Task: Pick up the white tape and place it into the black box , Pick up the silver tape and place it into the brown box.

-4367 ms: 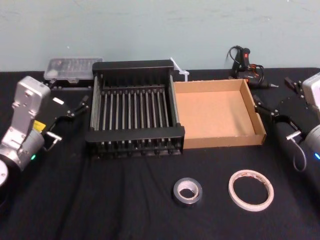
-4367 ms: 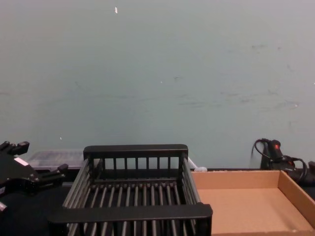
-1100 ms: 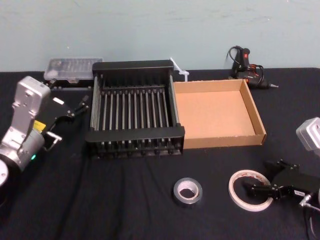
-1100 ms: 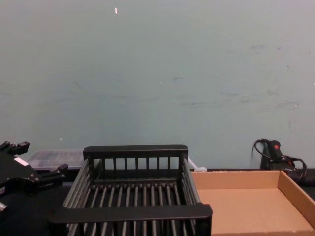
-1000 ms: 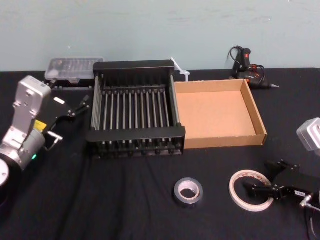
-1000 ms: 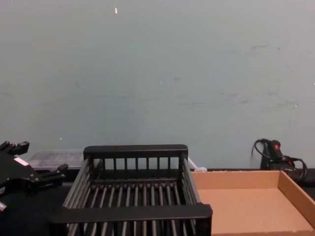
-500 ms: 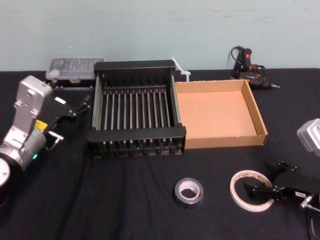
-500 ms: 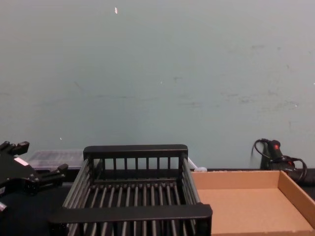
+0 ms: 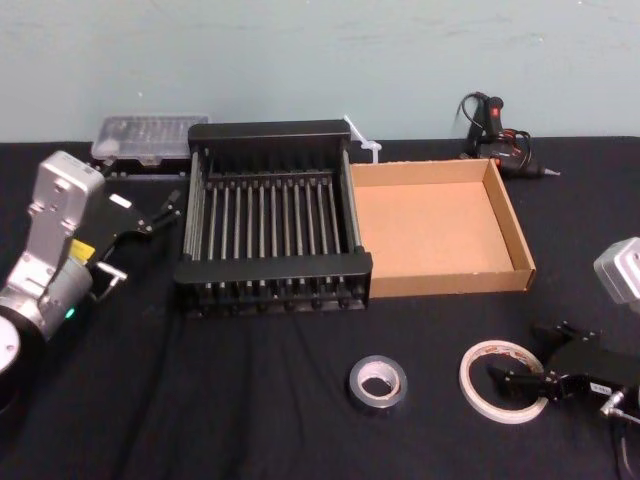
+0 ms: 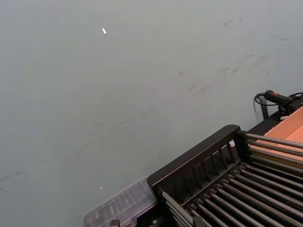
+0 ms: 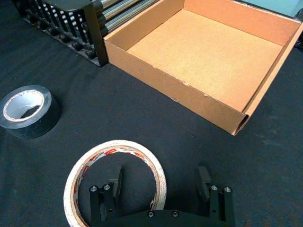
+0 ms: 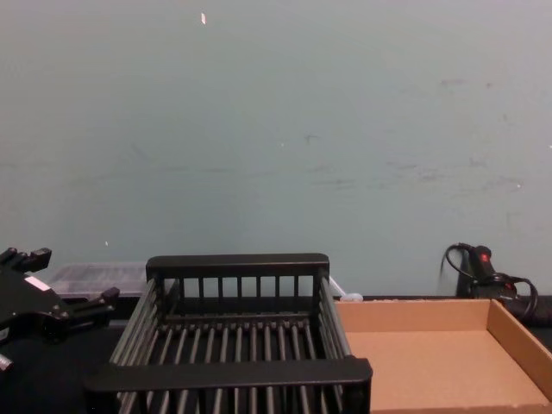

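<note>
Table (image 9: 230,420): is lying under a black cloth, with a pale green wall rising behind it.
Black box (image 9: 270,268): is sitting upright just left of the table's middle, the bars of its bottom showing.
Brown box (image 9: 450,281): is sitting at the black box's 3 o'clock, side wall touching side wall, its cardboard floor showing.
Left gripper (image 9: 163,210): is hanging at the black box's 9 o'clock, just beside its left wall, fingers spread apart and gripping nothing.
Right gripper (image 9: 520,357): is sitting low at the table's 4 o'clock, over the white tape, fingers spread wide. One finger (image 11: 113,182) is reaching down inside the ring and the other is standing outside it, with the ring's band between them.
Case (image 9: 150,135): is lying at the black box's 10 o'clock, clear-lidded, against the wall.
Glue gun (image 9: 490,120): is lying at the brown box's 1 o'clock, cord trailing.
White tape (image 9: 466,378): is lying flat on the cloth at the brown box's 6 o'clock, well apart from both boxes.
Silver tape (image 9: 377,402): is lying flat at the white tape's 9 o'clock, near it but apart, with no gripper on it.
</note>
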Robot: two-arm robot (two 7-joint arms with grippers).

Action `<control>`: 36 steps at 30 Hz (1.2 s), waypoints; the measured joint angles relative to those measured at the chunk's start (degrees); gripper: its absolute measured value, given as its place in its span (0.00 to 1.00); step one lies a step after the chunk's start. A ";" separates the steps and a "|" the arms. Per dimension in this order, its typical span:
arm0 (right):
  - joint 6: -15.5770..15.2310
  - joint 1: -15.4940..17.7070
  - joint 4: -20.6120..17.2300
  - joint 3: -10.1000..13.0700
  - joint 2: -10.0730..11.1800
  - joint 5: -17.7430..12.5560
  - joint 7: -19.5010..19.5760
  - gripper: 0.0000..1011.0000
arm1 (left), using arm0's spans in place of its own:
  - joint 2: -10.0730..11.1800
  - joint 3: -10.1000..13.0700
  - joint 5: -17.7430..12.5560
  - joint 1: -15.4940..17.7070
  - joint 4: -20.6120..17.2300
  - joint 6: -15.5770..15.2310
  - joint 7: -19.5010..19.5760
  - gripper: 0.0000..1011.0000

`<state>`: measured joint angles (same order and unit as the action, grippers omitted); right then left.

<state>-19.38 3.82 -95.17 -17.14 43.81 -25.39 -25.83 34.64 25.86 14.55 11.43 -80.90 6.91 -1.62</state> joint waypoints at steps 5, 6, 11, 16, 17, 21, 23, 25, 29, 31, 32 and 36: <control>0.03 0.00 0.00 0.00 0.00 0.02 0.00 0.99 | 0.00 0.00 0.00 0.00 0.00 0.00 0.00 0.99; 0.04 0.01 0.00 0.00 0.00 0.03 0.00 0.99 | 0.00 0.00 0.00 0.00 0.00 0.00 0.00 0.99; 0.05 0.02 0.00 0.02 0.00 0.05 0.00 0.99 | 0.00 0.00 0.00 0.00 0.00 0.00 0.00 0.99; 0.05 0.04 -0.01 0.04 0.00 0.06 0.00 0.95 | 0.00 0.00 0.00 0.00 0.00 0.00 0.00 0.99; 0.05 0.04 -0.02 0.04 0.00 0.06 -0.01 0.93 | 0.00 0.00 0.00 0.00 0.00 0.00 0.00 0.99; 0.05 0.04 -0.03 0.04 0.00 0.06 -0.01 0.85 | 0.00 0.00 0.00 0.00 0.00 0.00 0.00 0.99; 0.05 0.04 -0.03 0.04 0.00 0.06 0.00 0.76 | 0.00 0.00 0.00 0.00 0.00 0.00 0.00 0.99; 0.05 0.04 -0.04 0.04 0.00 0.06 -0.01 0.73 | 0.00 0.00 0.00 0.00 0.00 0.00 0.00 0.99; 0.04 0.04 -0.04 0.04 0.00 0.06 0.00 0.61 | 0.00 0.00 0.00 0.00 0.00 0.00 0.00 0.99; 0.04 0.04 -0.05 0.04 0.00 0.06 -0.01 0.56 | 0.00 0.00 0.00 0.00 0.00 0.00 0.00 0.99; 0.04 0.04 -0.05 0.04 0.00 0.06 -0.01 0.49 | 0.00 0.00 0.00 0.00 0.00 0.00 0.00 0.99; 0.04 0.04 -0.05 0.04 0.00 0.06 -0.01 0.38 | 0.00 0.00 0.00 0.00 0.00 0.00 0.00 0.99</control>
<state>-19.34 3.85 -95.22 -17.10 43.80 -25.33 -25.84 34.64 25.86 14.55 11.43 -80.90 6.91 -1.62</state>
